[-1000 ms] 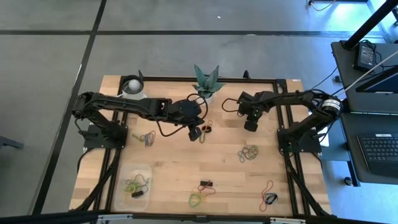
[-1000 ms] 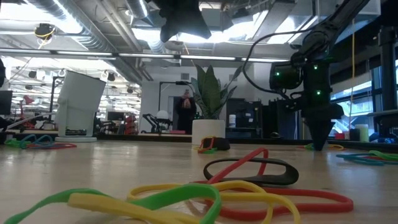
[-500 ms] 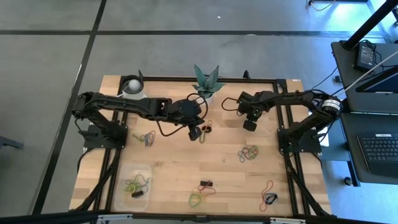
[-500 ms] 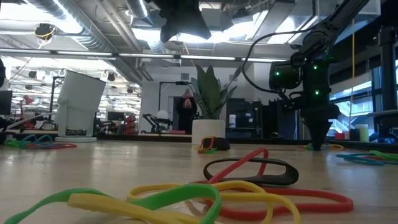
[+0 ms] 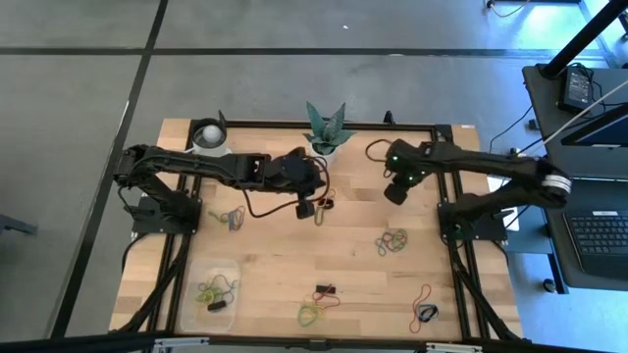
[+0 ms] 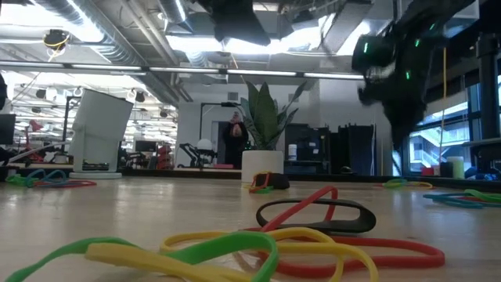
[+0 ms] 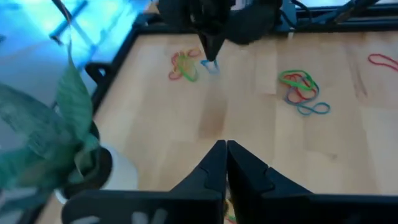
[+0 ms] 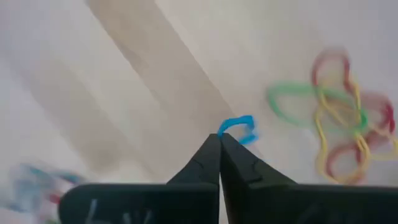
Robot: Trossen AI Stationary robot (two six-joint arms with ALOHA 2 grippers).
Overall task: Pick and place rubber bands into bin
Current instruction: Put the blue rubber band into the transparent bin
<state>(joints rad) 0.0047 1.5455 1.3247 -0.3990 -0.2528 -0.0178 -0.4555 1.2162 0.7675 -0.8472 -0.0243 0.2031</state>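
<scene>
Two dark arms reach in over the pale, grained wooden counter (image 5: 275,265), which carries everything else inside its black frame. Left hand (image 5: 306,209) hangs near the back middle, its fingers pressed together with nothing between them, just beside a small bunch of bands and a dark lump by the plant. Right hand (image 8: 220,139) is raised off the counter on the other side of the plant, its fingertips pinched tight on one thin blue rubber band (image 8: 238,129) that curls up from the tips. Near the front left corner sits the bin (image 5: 209,293), a clear tub with rounded corners; inside it lie a few green and yellow loops and one small black piece. A white round cup (image 5: 208,135) stands at the back left, and a spiky green plant (image 5: 325,124) in a white pot (image 6: 261,166) at the back middle. The rubber bands (image 5: 392,241) lie in about six loose, tangled bunches spread across the wood: one left of centre, one by the plant, one right of centre, one under the right hand at the back right, and two along the front edge, in green, red, yellow, orange and black.
</scene>
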